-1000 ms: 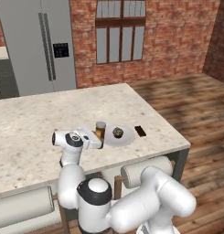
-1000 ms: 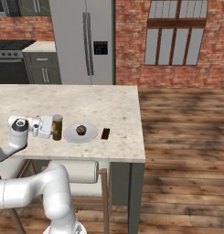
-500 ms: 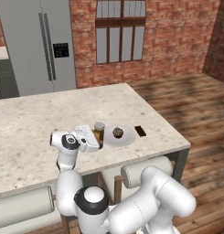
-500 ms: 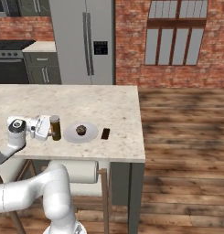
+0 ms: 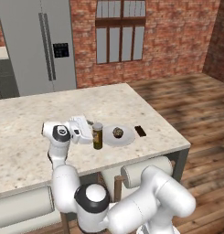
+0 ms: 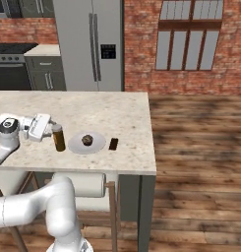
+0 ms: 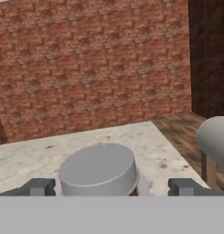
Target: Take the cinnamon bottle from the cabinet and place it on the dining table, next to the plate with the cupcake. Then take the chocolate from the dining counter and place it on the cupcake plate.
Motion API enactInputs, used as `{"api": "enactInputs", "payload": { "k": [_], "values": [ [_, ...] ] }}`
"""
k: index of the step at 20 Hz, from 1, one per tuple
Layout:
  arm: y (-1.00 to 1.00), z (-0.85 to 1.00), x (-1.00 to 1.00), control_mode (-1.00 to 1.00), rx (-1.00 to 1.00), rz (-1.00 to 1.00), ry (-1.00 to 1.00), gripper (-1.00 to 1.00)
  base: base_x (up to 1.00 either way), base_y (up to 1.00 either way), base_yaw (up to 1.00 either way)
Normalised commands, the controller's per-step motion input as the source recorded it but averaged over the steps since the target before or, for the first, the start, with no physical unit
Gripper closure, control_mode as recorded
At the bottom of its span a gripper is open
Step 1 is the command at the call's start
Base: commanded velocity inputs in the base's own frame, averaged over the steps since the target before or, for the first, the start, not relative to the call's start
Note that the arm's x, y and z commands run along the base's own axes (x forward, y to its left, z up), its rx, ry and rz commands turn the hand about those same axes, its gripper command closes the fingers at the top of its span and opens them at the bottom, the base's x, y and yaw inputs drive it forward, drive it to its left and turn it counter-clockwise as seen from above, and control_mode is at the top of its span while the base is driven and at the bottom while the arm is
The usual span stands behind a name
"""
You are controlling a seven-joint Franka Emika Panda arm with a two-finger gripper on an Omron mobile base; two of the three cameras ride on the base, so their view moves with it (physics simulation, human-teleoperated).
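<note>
My hand (image 5: 89, 131) is spread wide around the bottle (image 5: 98, 135), which stands upright on the counter (image 5: 22, 123) just beside the plate (image 5: 126, 138) with the cupcake (image 5: 117, 132). My fingertips (image 7: 40, 187) flank the lid closely; pulling back crookedly could clip it and tip it onto the plate. The chocolate (image 5: 140, 131) waits beyond.

The cinnamon bottle (image 5: 98, 135) is standing on the surface (image 5: 26, 114), just left of the plate (image 5: 127, 137) carrying the cupcake (image 5: 117, 132); the chocolate (image 5: 140, 131) is lying right of it.
</note>
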Motion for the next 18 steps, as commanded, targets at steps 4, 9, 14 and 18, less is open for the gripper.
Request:
{"api": "enactInputs", "payload": {
  "k": [4, 9, 14, 18],
  "values": [
    [0.26, 1.00, -0.03, -1.00, 0.02, -0.01, 0.01, -1.00, 0.00, 0.00, 0.00],
    [0.00, 1.00, -0.32, -1.00, 0.16, 0.00, 0.08, -1.00, 0.00, 0.00, 0.00],
    [-0.53, 0.86, -0.55, -1.00, 0.23, 0.01, 0.20, -1.00, 0.00, 0.00, 0.00],
    [-0.98, 0.41, -0.49, -1.00, 0.05, 0.07, 0.25, -1.00, 0.00, 0.00, 0.00]
  ]
}}
